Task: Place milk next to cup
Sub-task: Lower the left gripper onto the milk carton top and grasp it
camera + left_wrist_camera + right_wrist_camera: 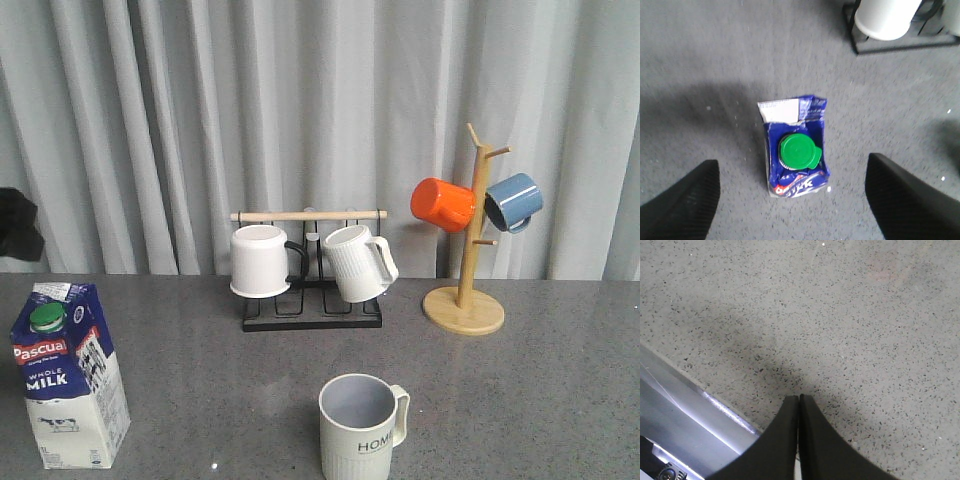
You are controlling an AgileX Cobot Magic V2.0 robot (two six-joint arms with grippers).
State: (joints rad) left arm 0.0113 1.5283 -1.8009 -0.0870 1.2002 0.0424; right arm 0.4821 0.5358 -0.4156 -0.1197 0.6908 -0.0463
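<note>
On the grey stone table (540, 390), the milk carton (68, 375) stands upright at about eight o'clock, well apart from the "HOME" cup (361, 428) at six. Up and to the left of the carton, the left gripper (792, 192) hangs tilted towards it with fingers spread wide; the right gripper (799, 405) is pressed closed, idle. Descending at a slant, centred, and clamping the carton's broad sides below the gable looks soundest.

Grey pleated curtain (200, 120) hangs behind the grey speckled table (520, 400), spanning its full width. Lighting is even and soft across the table.
</note>
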